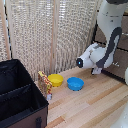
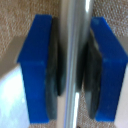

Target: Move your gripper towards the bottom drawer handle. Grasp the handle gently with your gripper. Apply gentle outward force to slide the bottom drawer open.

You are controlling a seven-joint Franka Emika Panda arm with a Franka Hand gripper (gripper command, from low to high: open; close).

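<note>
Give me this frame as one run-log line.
phase: grasp | gripper: pads either side of bottom drawer handle, contact unclear | drawer: opening not visible | nearby: black bin, blue bowl, yellow bowl

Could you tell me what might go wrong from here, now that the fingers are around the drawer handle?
1. In the wrist view the handle sits between the pads with a sliver of gap on one side, so the gripper might slip when pulling.
2. The arm stands close to the dresser; a skewed pull could jam the drawer.
</note>
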